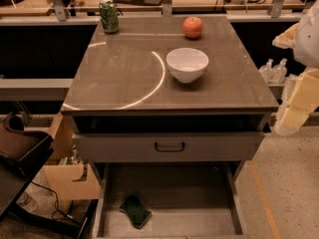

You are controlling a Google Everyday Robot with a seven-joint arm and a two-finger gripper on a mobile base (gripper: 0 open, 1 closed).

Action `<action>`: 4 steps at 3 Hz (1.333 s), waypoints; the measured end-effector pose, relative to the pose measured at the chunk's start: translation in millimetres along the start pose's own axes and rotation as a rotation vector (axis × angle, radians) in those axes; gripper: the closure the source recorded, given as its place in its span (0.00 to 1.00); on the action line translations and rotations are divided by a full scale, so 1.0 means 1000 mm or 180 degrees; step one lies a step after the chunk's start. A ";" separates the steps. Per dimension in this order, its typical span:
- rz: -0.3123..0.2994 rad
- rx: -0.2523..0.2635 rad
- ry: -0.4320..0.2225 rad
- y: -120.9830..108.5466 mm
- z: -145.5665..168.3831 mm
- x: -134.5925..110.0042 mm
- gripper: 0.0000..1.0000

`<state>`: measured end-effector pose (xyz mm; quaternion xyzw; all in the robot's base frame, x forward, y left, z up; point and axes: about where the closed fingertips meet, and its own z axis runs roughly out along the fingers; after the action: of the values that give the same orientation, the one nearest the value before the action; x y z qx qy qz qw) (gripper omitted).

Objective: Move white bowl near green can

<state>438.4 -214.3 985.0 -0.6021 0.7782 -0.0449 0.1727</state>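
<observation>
The white bowl [187,64] stands upright and empty on the dark table top [124,78], right of the middle. The green can [108,16] stands upright at the far left corner of the table, well apart from the bowl. My gripper [289,121] is off the table's right side, hanging above the table-top level at the end of the pale arm [306,59]. It is well clear of the bowl and holds nothing that I can see.
A red apple [193,27] sits at the far edge, just behind the bowl. The table has a shut drawer with a handle [169,146] and an open lower shelf holding a green sponge [135,211]. Two small bottles [273,71] stand beyond the right edge.
</observation>
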 end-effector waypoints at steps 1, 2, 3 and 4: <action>-0.0002 0.0002 0.0000 0.000 0.000 0.000 0.00; -0.0194 0.0136 0.0003 -0.018 0.010 -0.013 0.00; -0.0506 0.0230 0.0008 -0.050 0.033 -0.034 0.00; -0.0753 0.0316 0.0064 -0.075 0.061 -0.057 0.00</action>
<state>539.1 -172.2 961.2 -0.6799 0.7003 -0.1095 0.1880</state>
